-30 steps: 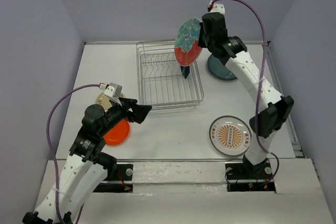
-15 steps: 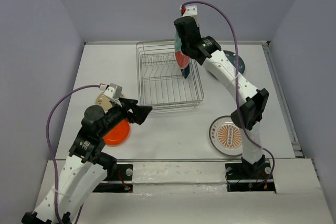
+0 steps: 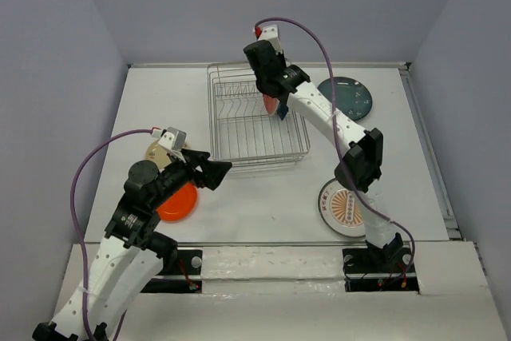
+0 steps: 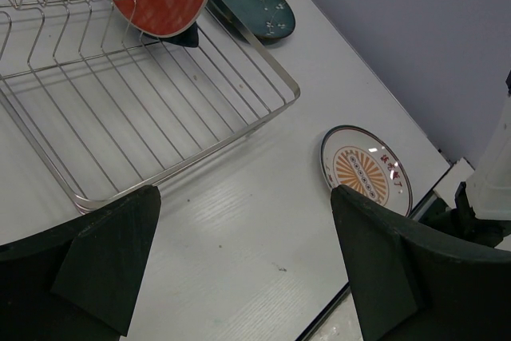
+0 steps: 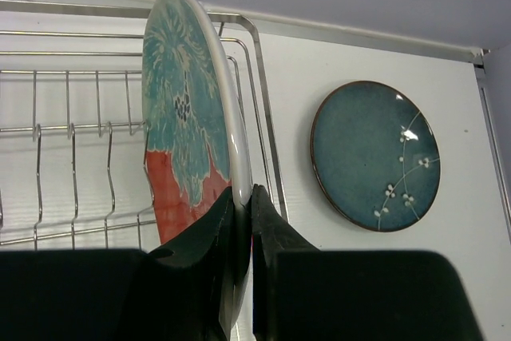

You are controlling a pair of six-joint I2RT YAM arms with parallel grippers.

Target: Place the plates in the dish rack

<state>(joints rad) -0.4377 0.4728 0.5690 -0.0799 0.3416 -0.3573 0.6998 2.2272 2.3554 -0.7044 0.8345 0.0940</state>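
Six plates, one dish rack point(image 3: 239, 129). Right fingers point(image 5: 267, 233) are clenched on the rim of the red plate with teal centre point(image 5: 188, 117), holding it upright on edge at the rack's far right end; cannot tell if its rim touches the wires. The dark blue plate point(image 4: 184, 36) stands in the rack just beside those fingers, mostly hidden behind the red one. The rest of the rack holds nothing. Four plates lie flat on the desk point(image 3: 263, 197): the dark teal-grey plate point(image 5: 375, 153) to the right of the right fingers, the white sunburst plate point(image 4: 366, 169) ahead-right of the left fingers point(image 4: 383, 269), the orange plate point(image 3: 180, 204) and the cream plate point(image 3: 156, 153) behind them, under the left arm. Left fingers are released, spread wide and holding nothing, near the rack's near edge.
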